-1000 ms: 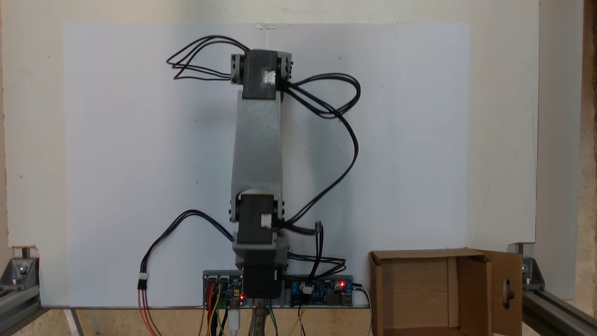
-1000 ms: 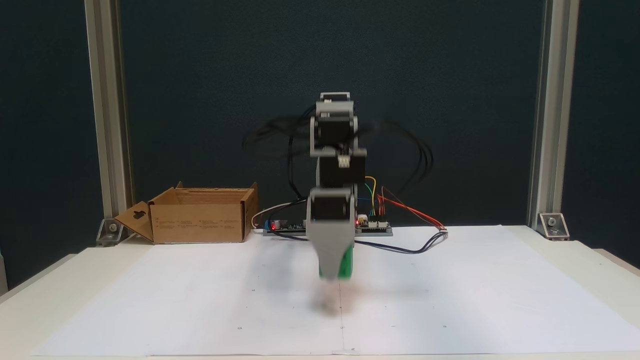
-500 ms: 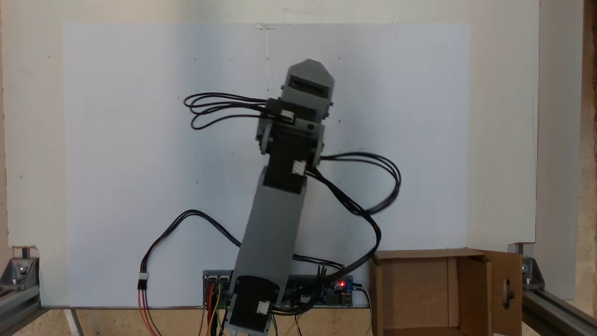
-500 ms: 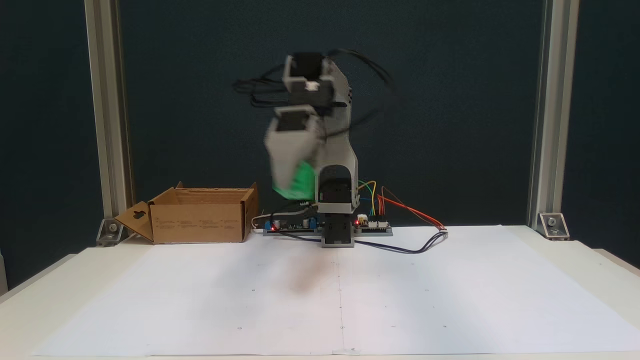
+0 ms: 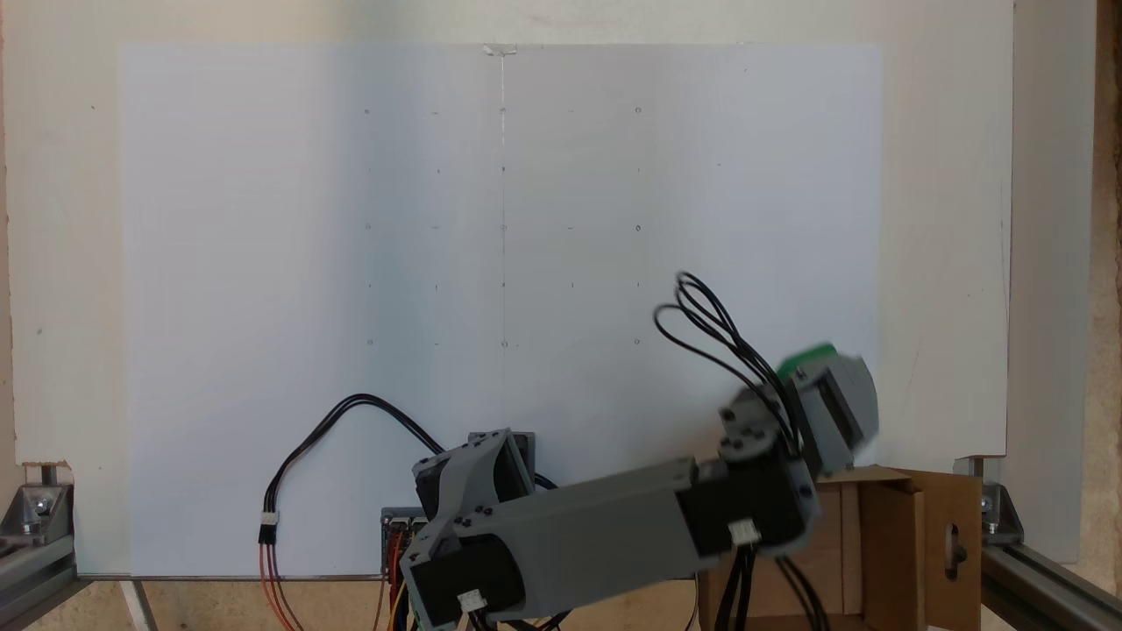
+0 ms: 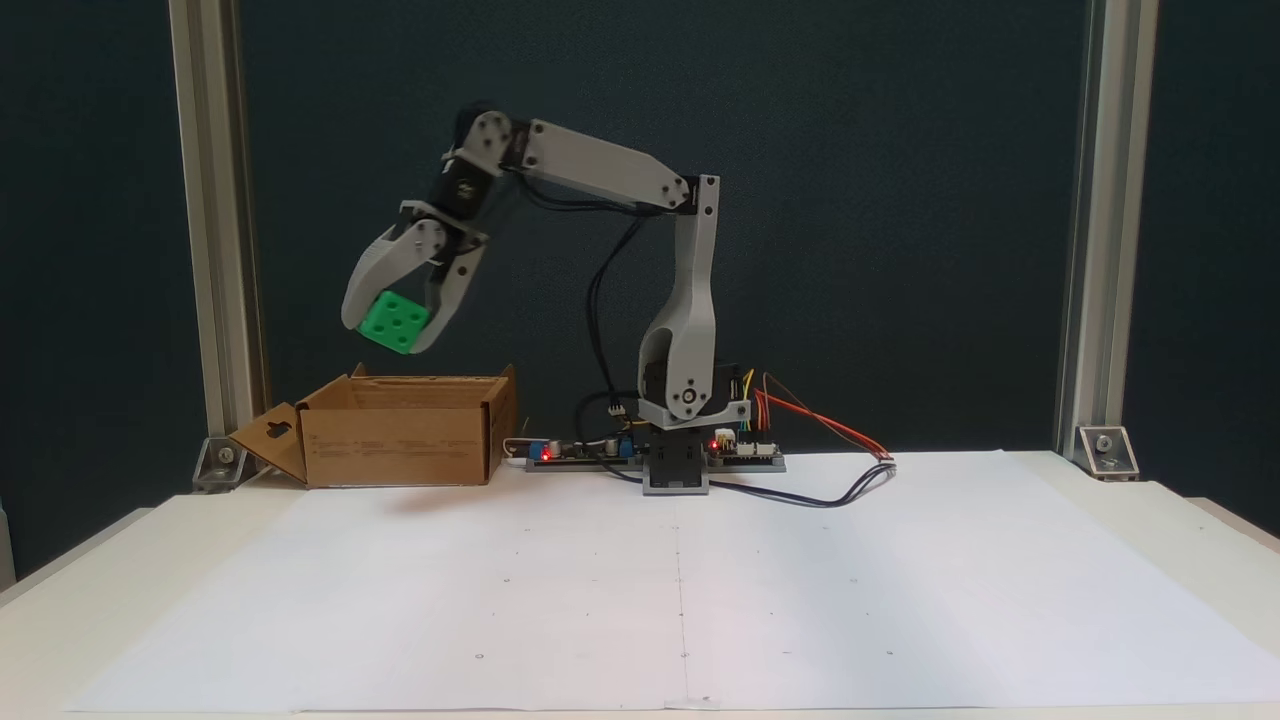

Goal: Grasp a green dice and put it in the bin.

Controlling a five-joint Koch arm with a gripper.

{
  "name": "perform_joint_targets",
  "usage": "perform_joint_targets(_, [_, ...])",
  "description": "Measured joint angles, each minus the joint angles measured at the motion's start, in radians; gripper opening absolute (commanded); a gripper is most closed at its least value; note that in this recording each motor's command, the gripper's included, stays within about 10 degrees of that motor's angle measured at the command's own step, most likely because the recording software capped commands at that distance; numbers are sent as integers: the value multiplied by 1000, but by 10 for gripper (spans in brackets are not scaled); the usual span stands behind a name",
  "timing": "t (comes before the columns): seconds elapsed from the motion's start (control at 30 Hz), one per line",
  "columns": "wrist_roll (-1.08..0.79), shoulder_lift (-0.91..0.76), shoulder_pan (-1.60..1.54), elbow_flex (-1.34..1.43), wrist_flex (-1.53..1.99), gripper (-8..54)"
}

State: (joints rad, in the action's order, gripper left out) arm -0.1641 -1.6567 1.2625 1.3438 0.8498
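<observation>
One table [image 6: 1150, 510] carries everything, and one large white sheet of paper [image 6: 900, 580] covers most of its top; in a fixed view from above the same sheet [image 5: 263, 219] shows faint dots in rows. Two aluminium posts [image 6: 1085, 220] stand at the back corners, one at each side.

One grey arm [image 6: 690, 290] rises from its base at the back edge of the sheet, bends at the elbow and reaches to the left in a fixed view from the front. From above, the arm [image 5: 578, 535] lies low in the picture and points to the right.

There is one bin [image 6: 400, 435], a brown cardboard box with open flaps, standing at the back left of the table in the front view. One flap with a keyhole cut-out [image 6: 272, 438] hangs outward on its left side. From above, the bin [image 5: 885, 543] is at the lower right and the arm's wrist covers part of it.

The gripper [image 6: 395, 335] hangs in front of the bin, clear of its rim. Its two fingers [image 6: 365, 285] are closed narrowly around one green dice [image 6: 394, 322], which is held in the air over the sheet. The face toward the camera shows five pips. From above, a green edge of the dice [image 5: 811, 356] shows beside the blurred gripper.
</observation>
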Motion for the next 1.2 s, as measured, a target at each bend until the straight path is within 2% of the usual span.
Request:
perform_joint_targets(0.17, [-84, 9, 259, -2, 9, 121])
perform_joint_targets(0.37, [-202, 129, 459, -2, 9, 121])
perform_joint_targets(0.67, [-275, 387, 557, 0, -21, 121])
perform_joint_targets(0.8, [-279, 434, 566, -2, -97, 121])
perform_joint_targets(0.83, [-279, 437, 569, -2, -109, 160])
perform_joint_targets(0.9, [-279, 443, 581, -2, -117, 321])
perform_joint_targets(1.0, [-279, 466, 586, -2, -118, 401])
perform_joint_targets(1.2, [-279, 472, 594, -2, -147, 410])
